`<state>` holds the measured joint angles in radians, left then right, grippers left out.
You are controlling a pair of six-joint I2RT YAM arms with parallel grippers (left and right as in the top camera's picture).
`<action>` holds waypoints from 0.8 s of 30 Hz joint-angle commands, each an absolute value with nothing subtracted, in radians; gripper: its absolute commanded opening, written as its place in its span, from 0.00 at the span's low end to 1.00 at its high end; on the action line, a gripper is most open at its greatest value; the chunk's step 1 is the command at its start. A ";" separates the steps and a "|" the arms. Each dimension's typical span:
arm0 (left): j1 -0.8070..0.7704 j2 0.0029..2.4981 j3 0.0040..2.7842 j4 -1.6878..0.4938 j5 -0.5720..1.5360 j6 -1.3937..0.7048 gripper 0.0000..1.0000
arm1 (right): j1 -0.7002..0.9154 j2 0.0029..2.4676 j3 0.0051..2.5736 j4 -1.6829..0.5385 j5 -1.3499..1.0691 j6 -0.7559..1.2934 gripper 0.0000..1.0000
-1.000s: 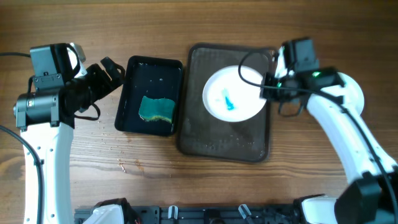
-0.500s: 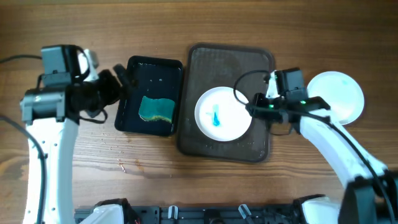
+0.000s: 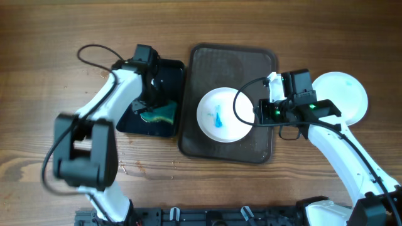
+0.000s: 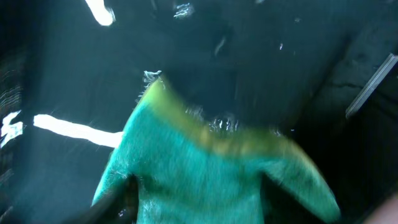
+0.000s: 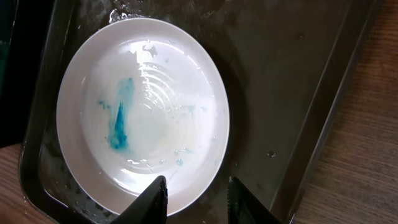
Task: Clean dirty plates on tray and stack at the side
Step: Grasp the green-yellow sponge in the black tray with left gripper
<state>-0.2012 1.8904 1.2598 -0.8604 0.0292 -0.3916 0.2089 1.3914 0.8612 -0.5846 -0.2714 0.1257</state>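
While the left gripper (image 3: 149, 103) hangs low in the black basin (image 3: 171, 69), its wrist view is filled by the green sponge (image 4: 205, 174) right at its tip. The fingers are still spread, not yet pinched on it. From there the dirty plate (image 3: 223, 114) lies to the robot's right, over the basin wall on the brown tray (image 3: 226, 149), with a blue smear (image 3: 218, 117) at its centre. The right gripper (image 5: 198, 200) is nearer, fingers apart across the plate's near rim. So the sponge must travel rightward to the smear. Beyond the tray, a white plate (image 3: 345, 94) sits on the table.
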 commanded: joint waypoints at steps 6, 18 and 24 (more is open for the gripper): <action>-0.200 2.019 1.269 -0.856 0.076 -0.310 0.04 | 0.212 1.402 0.876 -0.589 -0.262 0.161 0.32; -0.200 1.882 1.329 -1.021 0.148 -0.324 0.61 | 0.212 1.402 0.876 -0.590 -0.262 0.161 0.32; -0.228 1.906 1.089 -0.758 0.142 -0.321 0.43 | 0.212 1.402 0.875 -0.606 -0.262 0.160 0.32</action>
<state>-0.2169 1.8927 1.2190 -0.8459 0.1303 -0.3309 0.2089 1.3914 0.8612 -0.5999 -0.2684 0.1528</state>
